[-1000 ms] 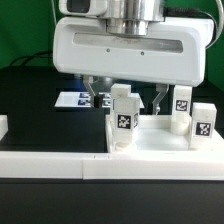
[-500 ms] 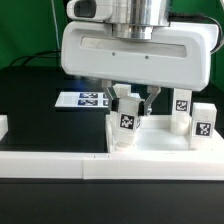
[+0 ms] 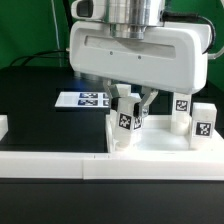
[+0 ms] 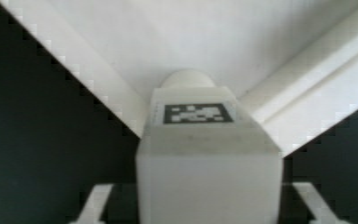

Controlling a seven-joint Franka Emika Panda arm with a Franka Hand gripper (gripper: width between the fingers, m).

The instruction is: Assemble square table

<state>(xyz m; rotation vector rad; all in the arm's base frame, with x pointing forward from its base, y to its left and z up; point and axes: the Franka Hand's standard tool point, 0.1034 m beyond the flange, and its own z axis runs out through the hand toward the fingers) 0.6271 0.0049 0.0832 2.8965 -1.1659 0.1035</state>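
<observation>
1. Marker board (image 3: 85,99): flat on the black bench (image 3: 40,115), toward the exterior view's left, behind the tabletop.
2. Tabletop (image 3: 150,141): white plastic, raised rim, lying against the low white border wall (image 3: 60,165) at the near edge of the bench.
3. Leg (image 3: 124,120): white block, upright on the tabletop's corner toward the exterior view's left. A black-and-white tag is on its front face. The wrist view shows the same leg (image 4: 201,140) from above, with a tag on its upper face and the tabletop's rim lines running diagonally behind it.
4. Gripper (image 3: 128,100): directly over this leg, fingers down both sides of its upper part and closed against it. One finger (image 3: 146,101) is light grey and slanted inward. The gripper grips the leg.
5. Two more tagged legs (image 3: 181,110), (image 3: 203,124): upright at the exterior view's right, at the tabletop's right-hand corners, apart from the gripper.
</observation>
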